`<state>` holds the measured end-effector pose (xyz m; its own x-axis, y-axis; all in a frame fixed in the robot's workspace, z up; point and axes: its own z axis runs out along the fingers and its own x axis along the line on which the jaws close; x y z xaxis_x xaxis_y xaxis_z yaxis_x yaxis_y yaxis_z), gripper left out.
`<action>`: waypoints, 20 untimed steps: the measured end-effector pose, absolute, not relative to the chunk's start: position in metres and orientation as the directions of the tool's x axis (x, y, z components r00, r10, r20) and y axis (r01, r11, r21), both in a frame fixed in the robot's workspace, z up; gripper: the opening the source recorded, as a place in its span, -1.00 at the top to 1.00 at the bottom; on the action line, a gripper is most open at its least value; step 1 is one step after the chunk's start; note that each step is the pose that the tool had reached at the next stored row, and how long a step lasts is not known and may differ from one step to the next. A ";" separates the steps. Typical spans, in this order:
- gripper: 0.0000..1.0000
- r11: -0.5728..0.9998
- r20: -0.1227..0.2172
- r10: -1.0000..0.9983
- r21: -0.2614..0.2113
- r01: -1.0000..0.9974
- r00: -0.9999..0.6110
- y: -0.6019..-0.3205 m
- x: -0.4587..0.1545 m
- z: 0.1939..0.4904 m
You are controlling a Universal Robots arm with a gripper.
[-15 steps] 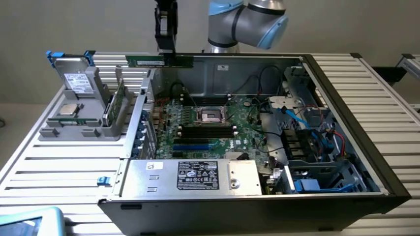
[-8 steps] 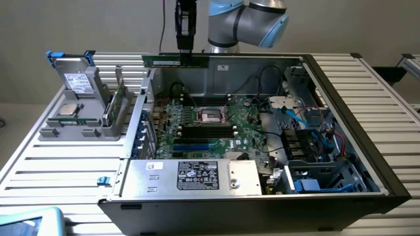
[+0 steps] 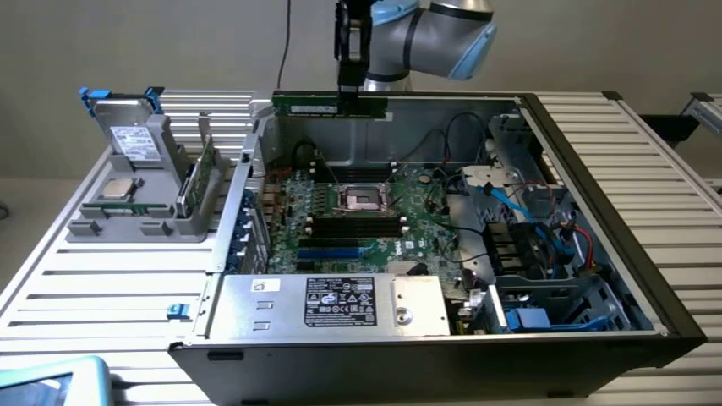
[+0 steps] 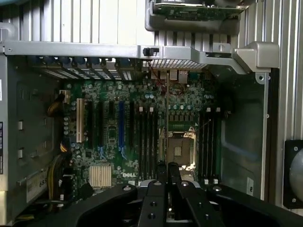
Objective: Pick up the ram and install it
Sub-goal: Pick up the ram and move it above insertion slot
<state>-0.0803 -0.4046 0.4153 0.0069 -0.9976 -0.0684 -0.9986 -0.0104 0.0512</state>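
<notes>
The ram (image 3: 310, 106) hangs in the air over the open computer case (image 3: 660, 279), level, with its long edge pointing down, and it is not yet in any slot. I judge it to be a light, thin and stiff board, but a fragile one. The small chips and the contact edge should not be pressed, so the good place to hold it is the upper edge near the middle. That is about where it is held now. It could crack if it is pushed down crooked.

Nearest to me is the silver power supply (image 3: 338, 300) with its dark label. Behind it lies the green motherboard (image 3: 338, 245), with the black slots (image 3: 355, 224) just in front of the square processor socket (image 3: 363, 197). High above the socket area, the gripper (image 3: 358, 93) is closed on the ram. In the wrist view the fingers (image 4: 174, 176) pinch the board, which shows as a thin line running the same way as the slots below, seemingly over the side of the socket. Last comes the grey and blue arm (image 3: 440, 34), reaching in from above with its wrist pointing straight down.
</notes>
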 end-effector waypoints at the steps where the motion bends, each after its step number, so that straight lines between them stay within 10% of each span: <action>1: 0.74 -0.010 -0.062 -0.998 0.050 -0.999 0.007 -0.404 -0.079 0.415; 20: 0.74 -0.006 -0.036 -0.999 0.047 -0.999 0.004 -0.389 -0.056 0.415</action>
<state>-0.0559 -0.3891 0.4153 0.0039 -0.9994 -0.0356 -0.9989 -0.0056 0.0466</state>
